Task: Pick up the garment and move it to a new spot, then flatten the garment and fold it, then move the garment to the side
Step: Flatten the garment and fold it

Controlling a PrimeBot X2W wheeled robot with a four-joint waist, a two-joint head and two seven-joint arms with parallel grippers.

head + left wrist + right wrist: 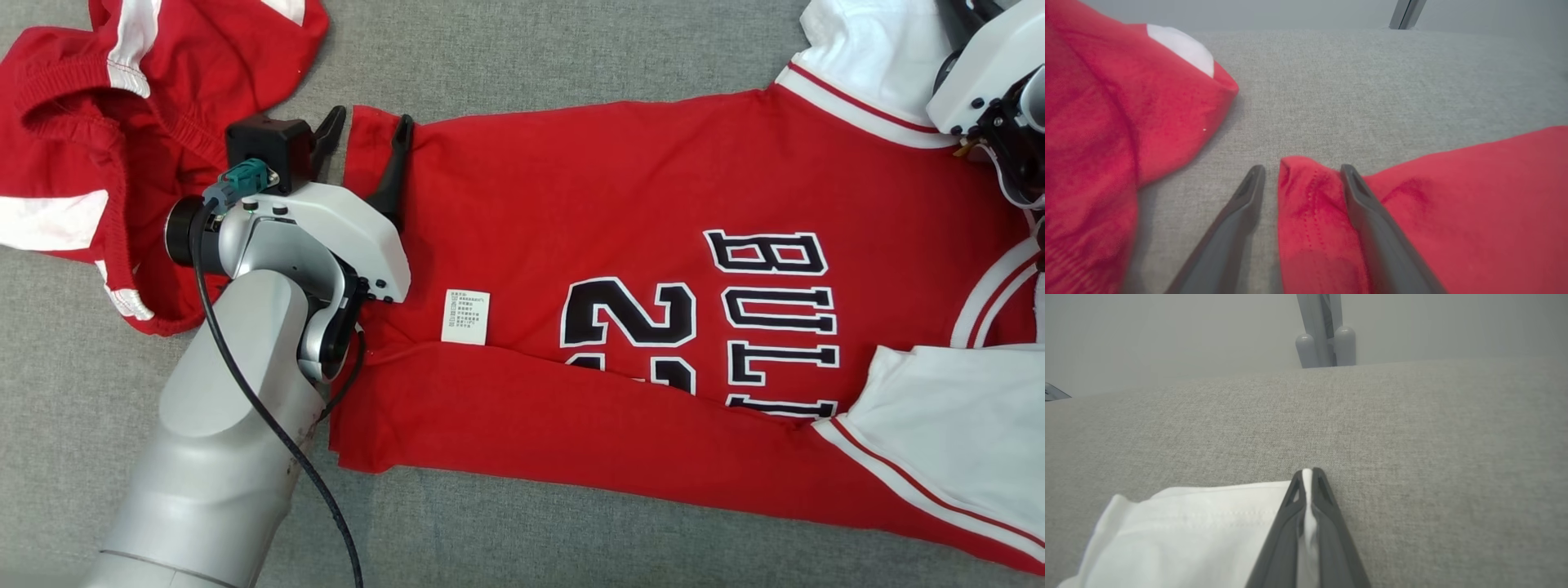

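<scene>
Left hand (1302, 170) astride jersey (1457, 204) hem, grey fabric (1372, 81) beyond

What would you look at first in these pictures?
A big red jersey with black numbers and letters lies spread across the grey surface. The left hand stands open around its hem corner, and the right hand is pinched shut on its white sleeve.

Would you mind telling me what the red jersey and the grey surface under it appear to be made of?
The red jersey: probably a soft, matte knit fabric; it creases softly and shows stitching along its edge. The grey surface: seemingly woven upholstery cloth, matte, with a fine flecked weave.
</scene>
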